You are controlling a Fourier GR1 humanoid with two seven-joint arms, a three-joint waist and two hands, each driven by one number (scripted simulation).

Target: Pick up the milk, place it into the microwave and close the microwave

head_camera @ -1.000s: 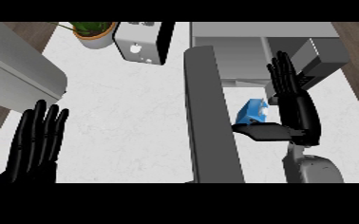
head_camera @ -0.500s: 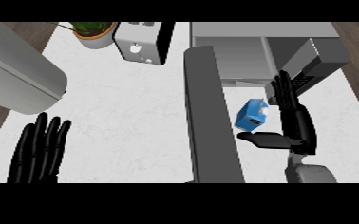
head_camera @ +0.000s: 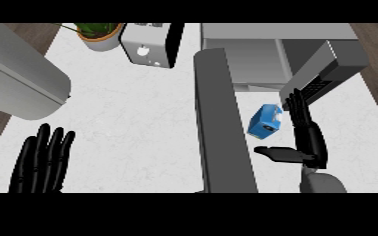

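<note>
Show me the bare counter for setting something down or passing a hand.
Broadest bare counter: between left hand, grey appliance and open microwave door. Crowded right of the door: milk and right hand leave only narrow strips there.
</note>
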